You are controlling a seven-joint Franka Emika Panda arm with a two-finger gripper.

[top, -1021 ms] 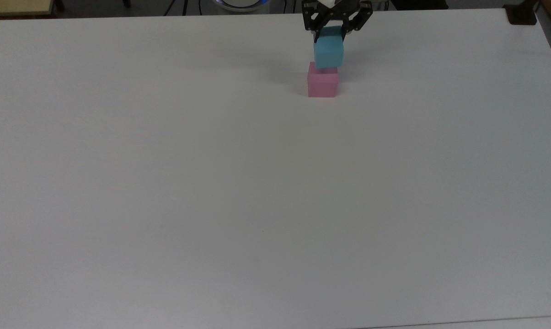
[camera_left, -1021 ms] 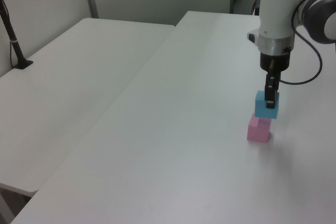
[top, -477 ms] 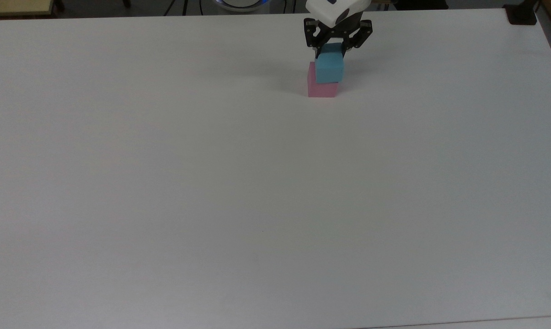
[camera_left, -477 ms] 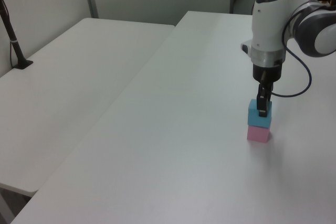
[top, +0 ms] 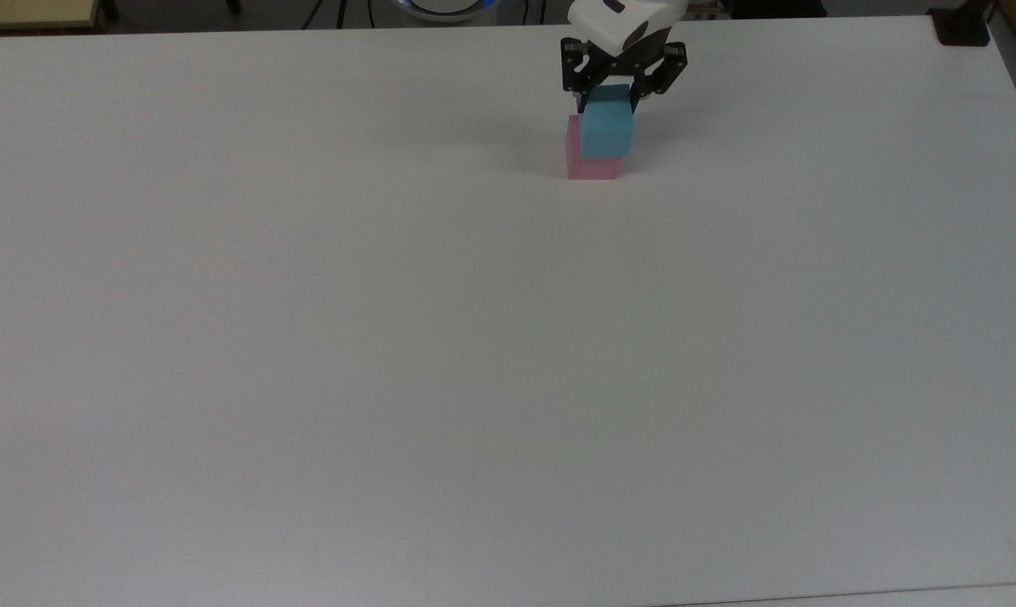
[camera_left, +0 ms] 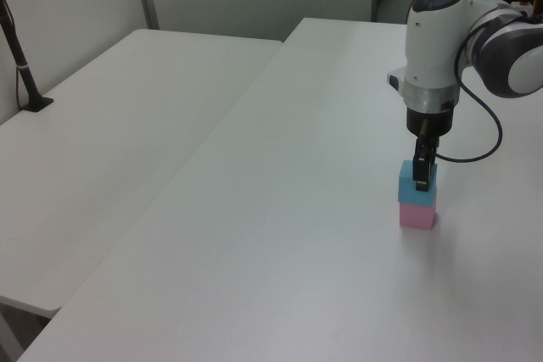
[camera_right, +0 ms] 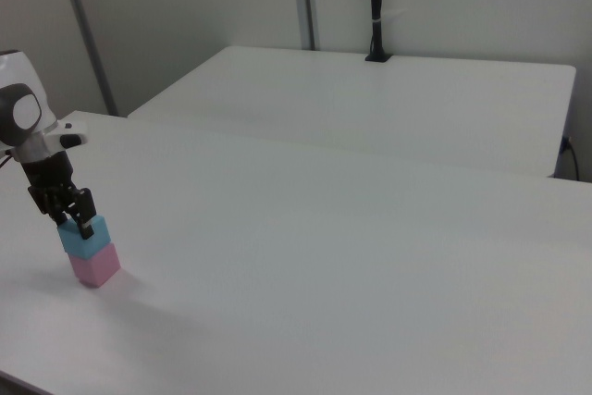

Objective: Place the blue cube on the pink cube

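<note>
Pink cube (top: 590,167) top under blue cube (top: 606,133).

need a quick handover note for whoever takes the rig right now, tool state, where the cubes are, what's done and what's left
Tool: opening at the blue cube, letting go of it from above.
Cubes: the blue cube sits on top of the pink cube, which stands on the white table; in the left view and the right view the stack looks roughly lined up.
Done: blue cube picked up and brought down onto the pink one.
Left: finish opening the tool, lift clear, check that the stack stands.
</note>
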